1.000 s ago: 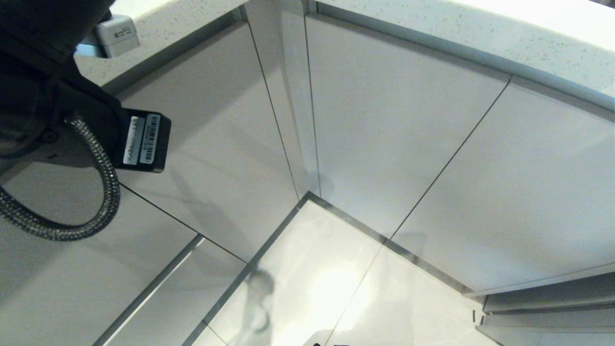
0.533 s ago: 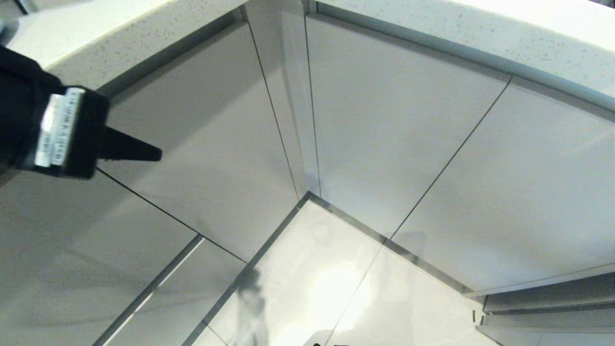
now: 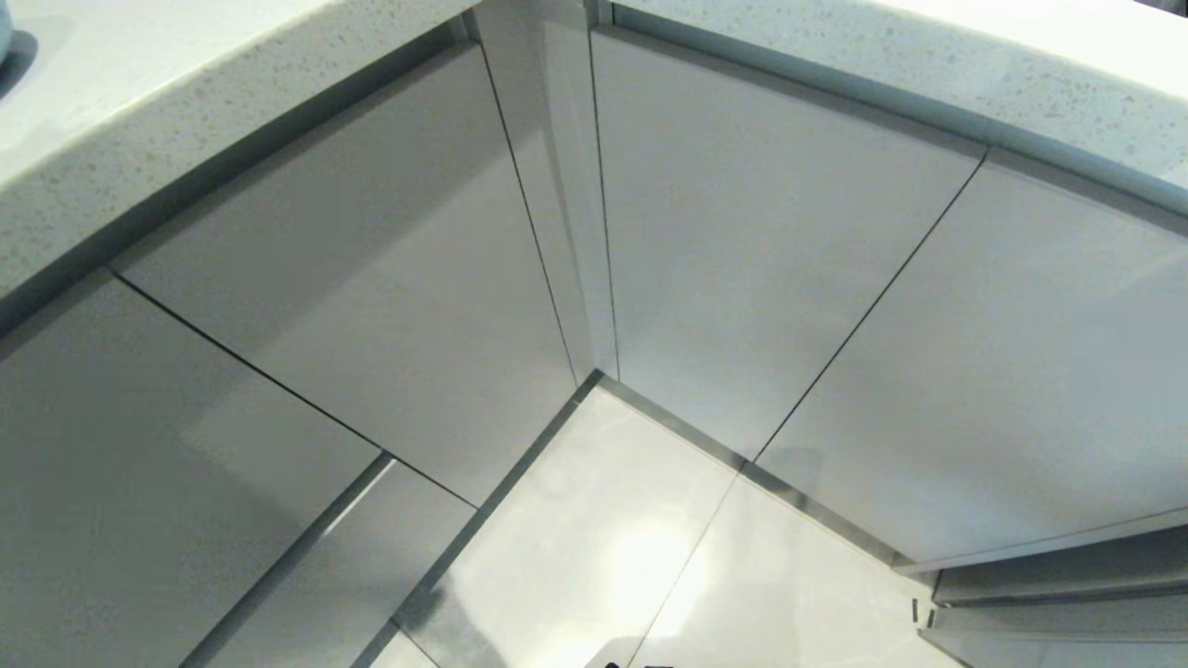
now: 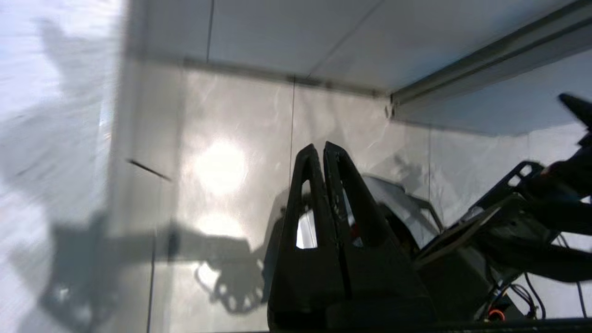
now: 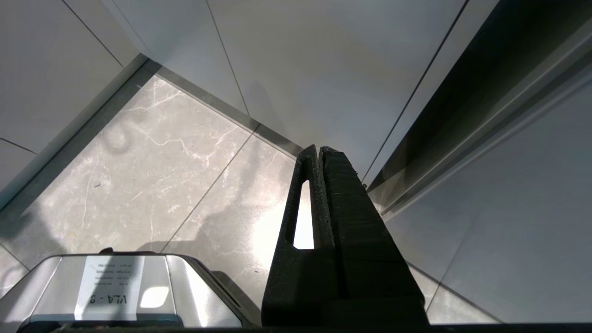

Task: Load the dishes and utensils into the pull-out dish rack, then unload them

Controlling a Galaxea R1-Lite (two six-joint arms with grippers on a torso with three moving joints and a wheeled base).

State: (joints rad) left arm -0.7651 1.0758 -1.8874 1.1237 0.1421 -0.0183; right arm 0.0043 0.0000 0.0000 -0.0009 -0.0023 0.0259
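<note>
Your left gripper [image 4: 322,149] has its fingers pressed tight together with nothing between them, pointing nearly level over the shiny floor tiles [image 4: 222,152]. Same deal on your right gripper [image 5: 320,150]: fingers shut, empty, floor beyond the tips and pale cabinet fronts [image 5: 323,69] past that. No plate, bowl, chopsticks, spoon or rack shows anywhere near either set of fingertips.

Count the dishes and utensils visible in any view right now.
1. Part of a light-blue dish, likely a bowl, shows on the counter at the left edge of the head view; the cabinet fronts are all closed, so the others may be hidden inside. Both the left gripper and right gripper hold nothing.
</note>
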